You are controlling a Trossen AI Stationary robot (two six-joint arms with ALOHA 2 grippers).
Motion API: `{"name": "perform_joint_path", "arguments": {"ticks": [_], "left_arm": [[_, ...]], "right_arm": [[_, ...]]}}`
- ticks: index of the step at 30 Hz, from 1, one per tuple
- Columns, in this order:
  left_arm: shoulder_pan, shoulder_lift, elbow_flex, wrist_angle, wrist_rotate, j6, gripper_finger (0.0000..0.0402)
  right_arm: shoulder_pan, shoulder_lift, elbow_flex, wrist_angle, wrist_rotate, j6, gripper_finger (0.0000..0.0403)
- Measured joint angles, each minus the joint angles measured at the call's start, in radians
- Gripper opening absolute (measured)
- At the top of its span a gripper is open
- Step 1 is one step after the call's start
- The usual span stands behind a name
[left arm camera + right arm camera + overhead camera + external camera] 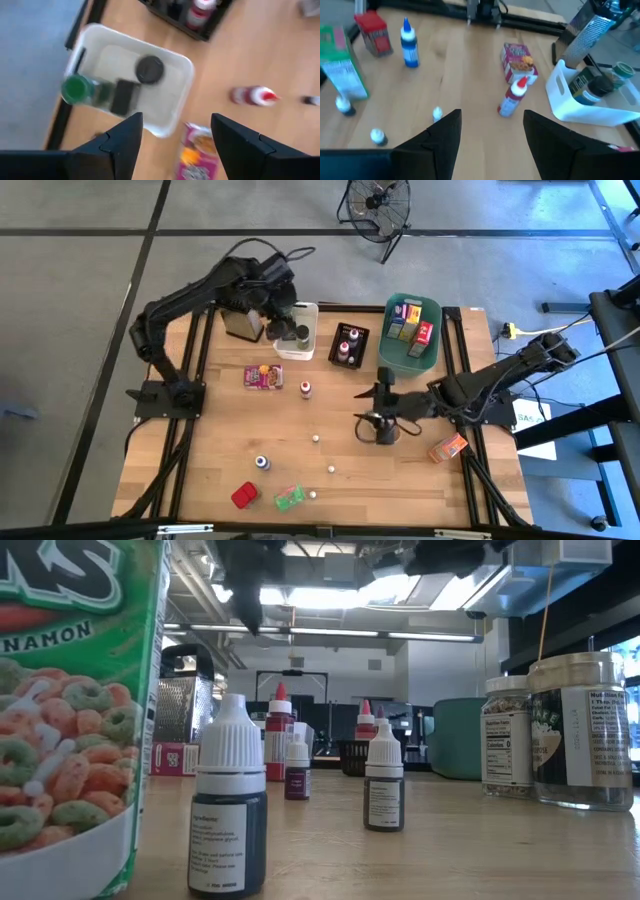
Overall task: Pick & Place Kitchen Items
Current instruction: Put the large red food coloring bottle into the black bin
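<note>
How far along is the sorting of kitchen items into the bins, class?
Partly done. The white bin holds jars, the black bin small bottles, the teal bin boxes. Nothing is in hand: the left end effector hovers open over the white bin, the right end effector open mid-table. Left: the pink box, red-capped bottle, blue bottle, orange packet and others.

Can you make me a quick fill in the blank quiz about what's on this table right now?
1. The green-lidded jar lies inside the ____ bin.
2. The left gripper hovers with its fingers ____.
3. The colorful boxes stand in the ____ bin.

Answers: white; open; teal
</note>
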Motion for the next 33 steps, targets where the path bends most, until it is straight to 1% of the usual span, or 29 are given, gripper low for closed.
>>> {"name": "perform_joint_path", "arguments": {"ticks": [4,7,9,11,14,18,21,24,27,30,33], "left_arm": [[-0.043,-0.076,0.0,-0.037,-0.001,-0.058,0.0231],[-0.099,-0.124,0.0,-0.034,-0.004,-0.076,0.0231],[-0.145,-0.15,-0.011,-0.012,-0.004,-0.076,0.0231],[-0.193,-0.186,-0.061,0.049,-0.007,-0.076,0.023],[-0.262,-0.246,-0.19,0.158,-0.009,-0.076,0.023],[-0.343,-0.342,-0.42,0.321,-0.011,-0.067,0.0231],[-0.394,-0.414,-0.61,0.516,-0.022,-0.095,0.0229],[-0.44,-0.465,-0.8,0.773,-0.04,-0.121,0.0229],[-0.474,-0.483,-0.967,0.985,-0.098,-0.13,0.023],[-0.486,-0.483,-1.081,1.111,-0.159,-0.129,0.023],[-0.492,-0.485,-1.154,1.204,-0.178,-0.138,0.0228]], "right_arm": [[-0.082,0.0,0.0,0.078,-0.098,-0.018,0.0216],[-0.139,0.001,0.0,0.137,-0.175,-0.057,0.0216],[-0.169,0.011,0.0,0.18,-0.206,-0.073,0.0216],[-0.186,0.016,0.0,0.182,-0.228,-0.079,0.0216],[-0.196,0.027,0.0,0.189,-0.247,-0.078,0.0216],[-0.187,0.034,0.0,0.187,-0.248,-0.077,0.0216],[-0.18,0.034,0.0,0.186,-0.248,-0.075,0.0216],[-0.174,0.034,0.0,0.193,-0.248,-0.075,0.0216],[-0.173,0.034,0.0,0.207,-0.248,-0.075,0.0216],[-0.173,0.034,0.0,0.21,-0.248,-0.075,0.0216],[-0.173,0.035,0.0,0.21,-0.248,-0.078,0.0216]]}}
